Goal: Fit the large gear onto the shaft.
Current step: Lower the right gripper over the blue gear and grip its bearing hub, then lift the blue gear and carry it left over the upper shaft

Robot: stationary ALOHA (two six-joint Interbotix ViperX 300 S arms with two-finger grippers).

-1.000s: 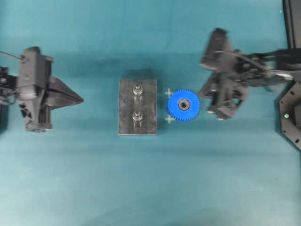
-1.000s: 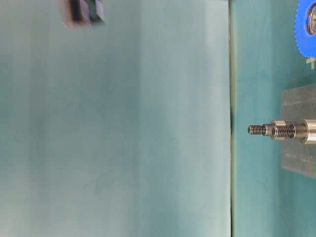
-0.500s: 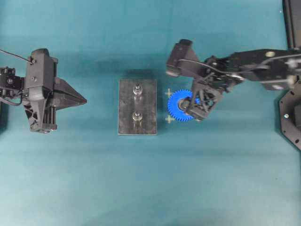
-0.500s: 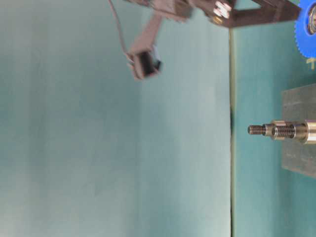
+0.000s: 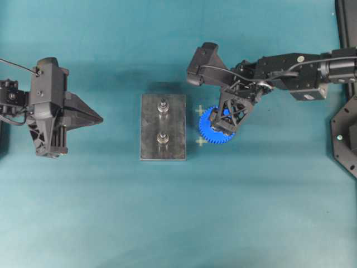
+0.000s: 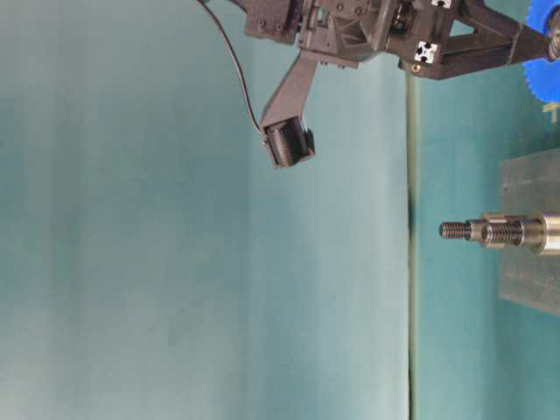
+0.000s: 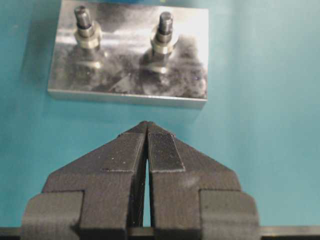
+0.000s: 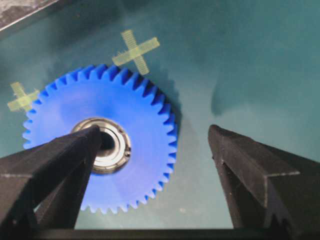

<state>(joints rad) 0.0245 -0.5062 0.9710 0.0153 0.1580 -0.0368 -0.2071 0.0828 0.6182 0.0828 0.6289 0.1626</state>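
Note:
The large gear (image 5: 215,129) is bright blue with a silver bearing hub and lies flat on the mat just right of the grey plate (image 5: 177,127). It also shows in the right wrist view (image 8: 135,107) and at the table-level view's top right (image 6: 544,80). The shaft (image 5: 163,105) stands near the plate's far short edge, at the left in the left wrist view (image 7: 84,22). Its twin pin (image 5: 163,138) stands beside it. My right gripper (image 5: 230,119) is open over the gear (image 8: 157,137), with one fingertip (image 8: 92,137) over the hub and the other off the rim. My left gripper (image 5: 98,118) is shut and empty, left of the plate (image 7: 147,129).
Two yellow tape crosses (image 5: 199,110) (image 5: 201,141) mark the mat between plate and gear. Black hardware (image 5: 346,137) sits at the overhead view's right edge. In the table-level view the two pins (image 6: 490,232) overlap.
My right arm has swung left and come down over the gear, its open fingers now straddling one side of it. The gear, the plate and my left gripper stay almost still.

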